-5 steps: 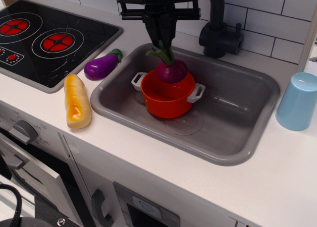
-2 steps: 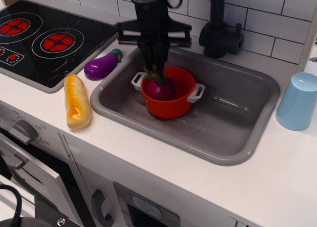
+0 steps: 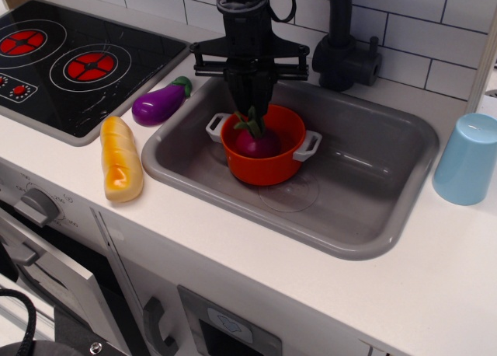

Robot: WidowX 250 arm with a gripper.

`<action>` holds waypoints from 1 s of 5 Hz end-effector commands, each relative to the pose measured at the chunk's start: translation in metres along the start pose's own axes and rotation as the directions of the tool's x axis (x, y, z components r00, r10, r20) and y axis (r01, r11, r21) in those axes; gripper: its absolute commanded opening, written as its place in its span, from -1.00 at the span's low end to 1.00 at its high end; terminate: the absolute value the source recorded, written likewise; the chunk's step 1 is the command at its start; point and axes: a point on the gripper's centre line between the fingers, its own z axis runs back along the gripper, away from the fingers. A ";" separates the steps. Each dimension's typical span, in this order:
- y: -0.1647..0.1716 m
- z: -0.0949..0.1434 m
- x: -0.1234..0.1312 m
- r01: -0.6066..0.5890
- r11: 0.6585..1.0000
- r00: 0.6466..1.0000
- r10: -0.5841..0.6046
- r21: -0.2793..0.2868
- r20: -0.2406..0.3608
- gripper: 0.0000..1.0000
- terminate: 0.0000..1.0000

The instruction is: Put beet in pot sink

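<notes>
The beet [image 3: 258, 143] is inside the orange pot [image 3: 264, 165], its magenta body low in the pot and its dark green stalks pointing up. The pot stands in the left part of the grey sink [image 3: 365, 189]. My gripper [image 3: 253, 112] hangs straight down over the pot, its black fingers closed around the tops of the beet's stalks. The fingertips are at about the level of the pot's rim.
A purple eggplant [image 3: 159, 103] and a yellow bread loaf [image 3: 121, 158] lie on the counter left of the sink. A light blue cup [image 3: 467, 158] stands at the right. The black tap [image 3: 345, 53] rises behind the sink, and the stove [image 3: 70, 61] is at far left.
My gripper has come down with the beet, from above the pot's back rim into the pot, then shifted slightly right. The pot has stayed in place.
</notes>
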 end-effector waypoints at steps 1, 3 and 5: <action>-0.005 0.026 0.006 0.001 1.000 0.996 0.000 -0.020 0.086 1.00 -1.00; -0.014 0.056 -0.002 -0.011 0.997 0.988 0.022 -0.070 0.150 1.00 -1.00; -0.014 0.056 -0.002 -0.011 0.997 0.988 0.022 -0.070 0.150 1.00 1.00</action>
